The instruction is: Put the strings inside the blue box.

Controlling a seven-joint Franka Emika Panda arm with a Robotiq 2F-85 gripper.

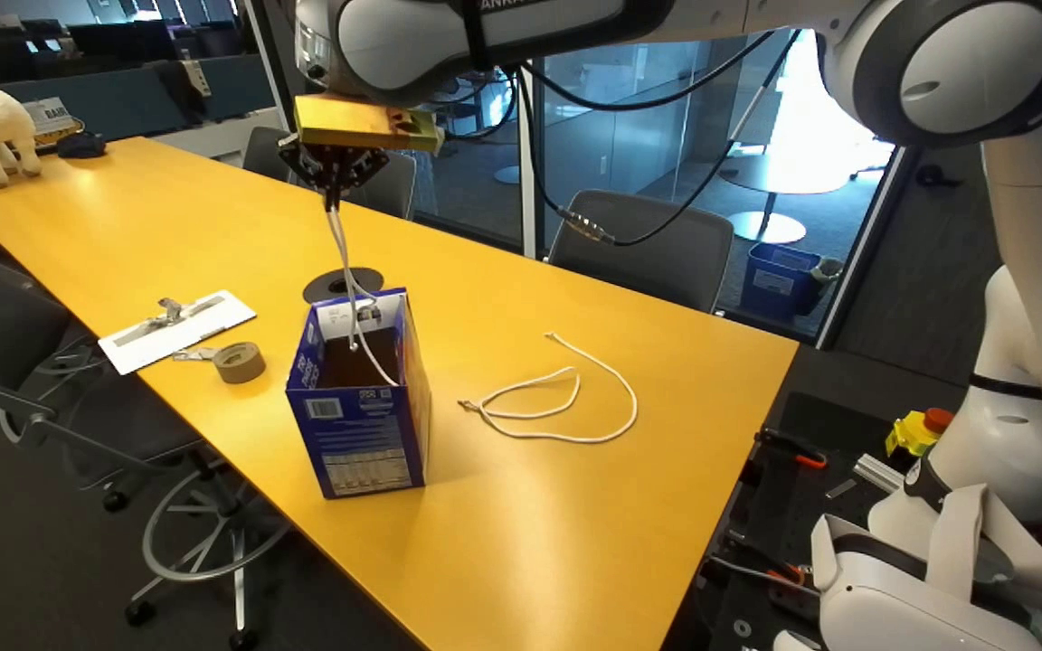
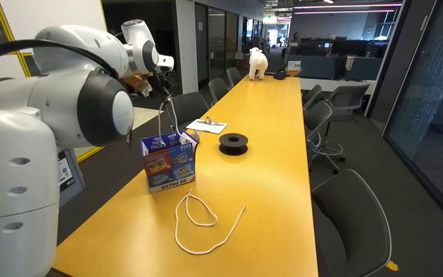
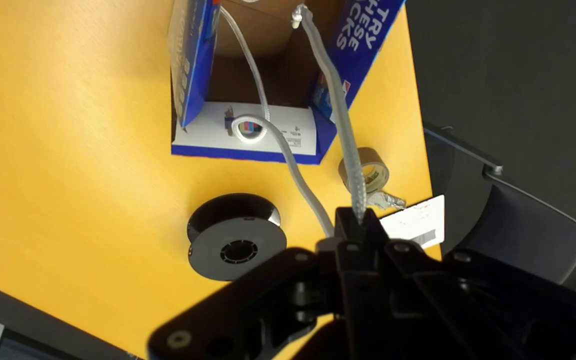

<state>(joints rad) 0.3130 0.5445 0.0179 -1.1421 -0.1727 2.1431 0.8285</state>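
So, tool is pinched together on a white string, gripped partway along, 2 strands hanging from it, long axis close to vertical. Key relation: both exterior views put the tool above the blue box, which stands upright, mouth open upward. Whether it's squarely centred over the opening I can't tell. Knotted end hangs at the mouth; the other strand curls over the white flap, contact unclear. My call: nudge toward the opening, lower straight down, let go; otherwise that curl could snag on the flap. Further out, black spool sits on the bench near the flap side. 2nd string lies loose on the bench too, near the box's picture-printed face, well apart from the tool; likely the next pick once the 1st is in.
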